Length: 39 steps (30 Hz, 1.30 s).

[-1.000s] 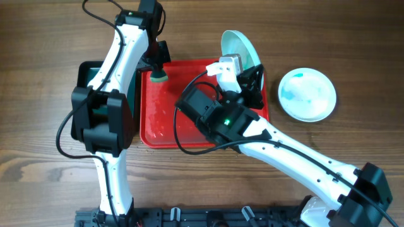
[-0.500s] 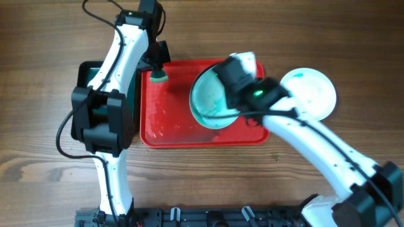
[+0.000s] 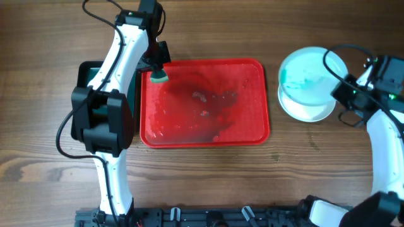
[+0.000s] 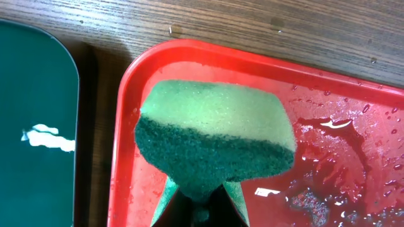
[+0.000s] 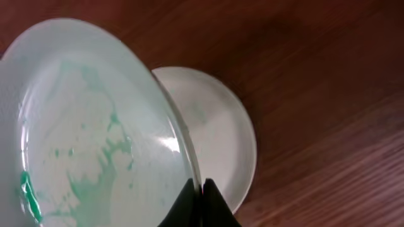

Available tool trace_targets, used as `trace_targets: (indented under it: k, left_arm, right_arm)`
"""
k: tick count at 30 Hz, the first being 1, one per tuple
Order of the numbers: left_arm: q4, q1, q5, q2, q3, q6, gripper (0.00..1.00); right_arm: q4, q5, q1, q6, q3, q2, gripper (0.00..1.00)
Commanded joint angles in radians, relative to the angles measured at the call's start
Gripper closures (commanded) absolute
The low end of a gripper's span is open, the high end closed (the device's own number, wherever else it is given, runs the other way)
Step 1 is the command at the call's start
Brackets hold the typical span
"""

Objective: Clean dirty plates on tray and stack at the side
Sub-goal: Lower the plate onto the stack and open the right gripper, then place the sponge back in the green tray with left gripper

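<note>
The red tray lies mid-table, wet and smeared, with no plate on it; it also shows in the left wrist view. My left gripper is shut on a green sponge and holds it at the tray's far left corner. My right gripper is shut on the rim of a pale plate with green streaks. It holds that plate tilted over a white plate lying on the table to the right of the tray. That lower plate also shows in the right wrist view. A third plate is not to be made out.
A dark green tray lies left of the red tray, mostly under my left arm in the overhead view. Bare wooden table surrounds both trays and the plates.
My right arm has carried the streaked plate from above the red tray rightward to over the plate on the table. My left arm and the sponge have not moved.
</note>
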Motion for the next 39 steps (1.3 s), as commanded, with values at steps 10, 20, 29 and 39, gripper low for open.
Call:
trace_targets:
  k: [10,20,29,39]
  left_arm:
    - [-0.004,-0.002,-0.009,-0.019,-0.007,-0.013,0.96]
    - [-0.318,0.193,-0.042,-0.203,-0.001,0.258,0.96]
    - [0.127,0.357,-0.044,-0.202,-0.496,0.257,0.96]
    - [-0.015,0.357,-0.043,-0.317,-0.311,0.242,0.00]
  right_arm:
    - [0.116,-0.066,-0.032,0.022,-0.081,0.244,0.43]
    - [-0.105,-0.244,0.144,-0.142,0.145,0.056,0.22]
    - [-0.091,-0.221,0.338,-0.160,0.144,0.060,0.21]
    - [-0.165,-0.224,0.338,-0.161,0.195,0.034,0.20]
